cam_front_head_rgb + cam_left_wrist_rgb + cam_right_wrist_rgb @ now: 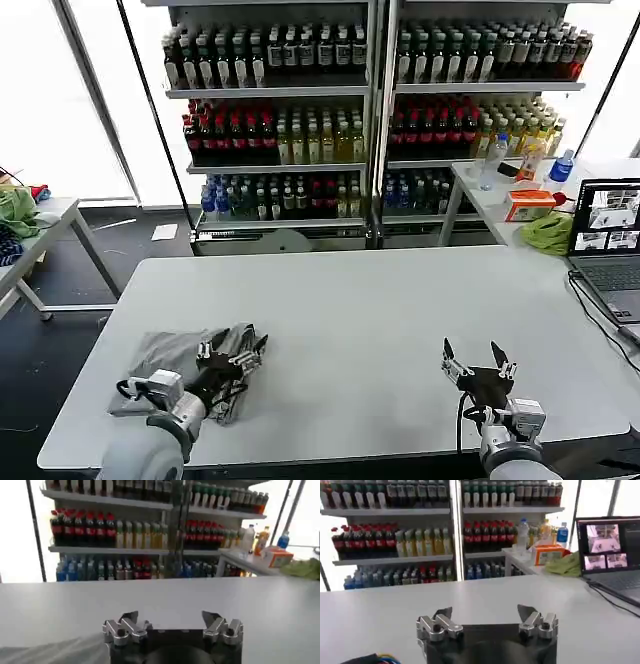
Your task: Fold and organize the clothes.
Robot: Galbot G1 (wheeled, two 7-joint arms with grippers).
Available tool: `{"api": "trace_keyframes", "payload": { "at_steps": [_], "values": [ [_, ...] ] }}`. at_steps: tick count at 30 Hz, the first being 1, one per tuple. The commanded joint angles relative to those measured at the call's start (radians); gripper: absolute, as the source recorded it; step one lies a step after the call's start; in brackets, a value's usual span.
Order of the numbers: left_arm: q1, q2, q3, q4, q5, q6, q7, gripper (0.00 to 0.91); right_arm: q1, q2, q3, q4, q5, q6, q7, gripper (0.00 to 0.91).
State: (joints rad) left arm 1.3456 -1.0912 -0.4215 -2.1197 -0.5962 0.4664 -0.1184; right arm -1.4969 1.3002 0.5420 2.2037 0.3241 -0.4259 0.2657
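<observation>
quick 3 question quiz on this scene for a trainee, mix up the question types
1. True or false: the left gripper is over the grey shirt.
2. The right gripper is: A) shut on a bottle, B) open over bare table, C) resting on the laptop.
3. Fill in: the shirt lies near the table's front ____ corner, by the robot's own sides.

Key
1. True. It hangs open over the shirt.
2. B. Its fingers are spread and hold nothing.
3. Left.
</observation>
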Motion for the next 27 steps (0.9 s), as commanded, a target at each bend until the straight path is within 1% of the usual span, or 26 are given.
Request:
{"api": "trace_keyframes", "payload": {
  "at_steps": [1,3,9,18,27],
  "values": [
    [0.041,0.123,-0.317,-0.003,-0.288,0.001,-0.092,0.907,0.048,-0.025,-0.019,-0.018,0.014,-0.004,0.001,0.907],
    [0.054,0.14,-0.364,0.034,-0.292,-0.005,-0.084,0.907,0.06,-0.031,-0.03,-0.024,0.017,-0.005,0.001,0.907],
    [0.081,0.151,-0.407,0.117,-0.278,-0.015,-0.053,0.907,0.083,-0.044,-0.053,-0.039,0.014,-0.007,-0.001,0.907],
    [0.094,0.136,-0.38,0.208,-0.18,-0.028,-0.006,0.907,0.088,-0.05,-0.058,-0.039,0.016,-0.011,-0.001,0.907],
    [0.083,0.117,-0.343,0.269,-0.148,-0.04,0.005,0.907,0.076,-0.049,-0.05,-0.032,0.016,-0.011,0.0,0.907]
  ]
}}
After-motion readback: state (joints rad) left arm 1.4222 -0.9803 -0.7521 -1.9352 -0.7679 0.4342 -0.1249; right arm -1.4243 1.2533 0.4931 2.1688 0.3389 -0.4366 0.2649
